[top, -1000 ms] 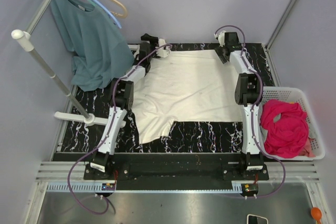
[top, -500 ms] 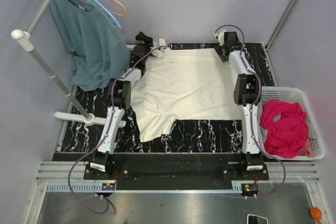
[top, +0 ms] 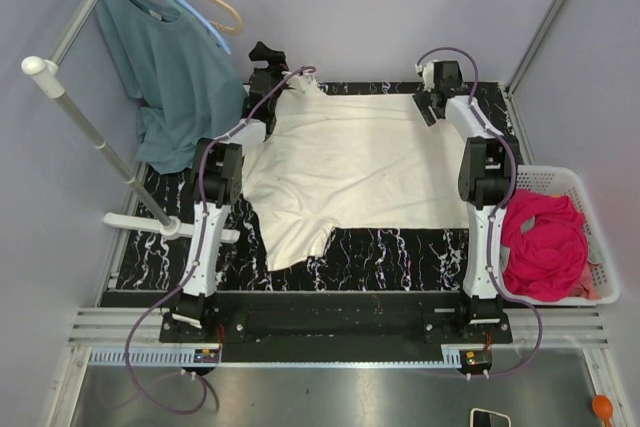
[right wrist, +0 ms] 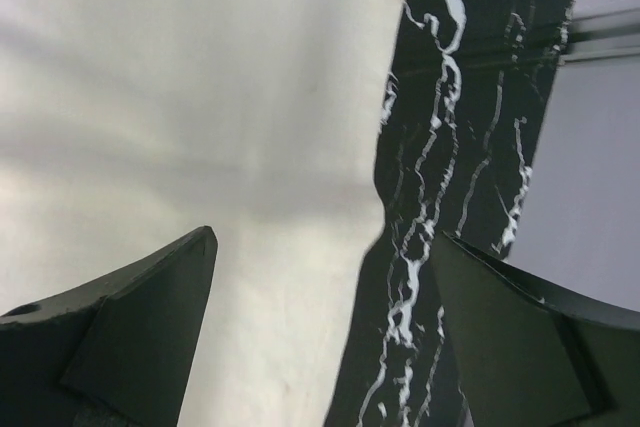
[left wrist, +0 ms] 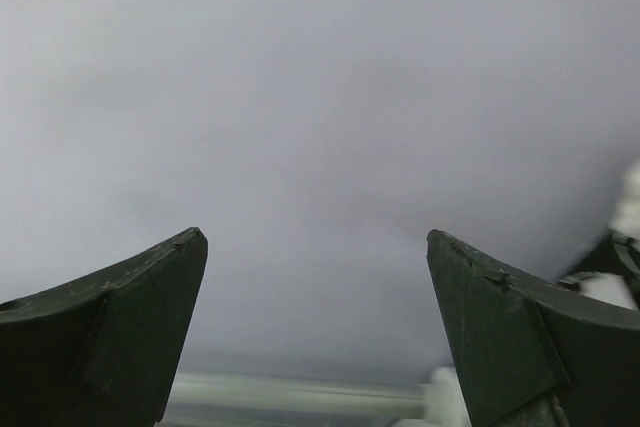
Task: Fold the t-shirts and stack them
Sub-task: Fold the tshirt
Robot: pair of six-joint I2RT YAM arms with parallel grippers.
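A large cream t-shirt [top: 350, 162] lies spread flat on the black marble table [top: 400, 247], one sleeve reaching toward the near edge. My left gripper [top: 264, 53] is lifted at the back left, past the shirt's far-left corner; its wrist view shows it [left wrist: 315, 247] open with only grey wall between the fingers. My right gripper [top: 430, 104] hangs over the shirt's far-right corner, open and empty. In its wrist view it [right wrist: 325, 247] straddles the cream t-shirt's [right wrist: 200, 97] side edge and bare table [right wrist: 470, 127]. A magenta-pink t-shirt [top: 543, 242] lies crumpled in a white basket [top: 600, 292].
A teal shirt [top: 170, 77] hangs from hangers on a metal rack [top: 85, 117] at the left, draping onto the table's back-left corner. Grey walls close in the back and sides. The basket sits off the table's right edge.
My left gripper rose from the shirt's far-left corner and swung toward the back wall. My right gripper opened slightly wider and shifted a little to the right at the far-right corner.
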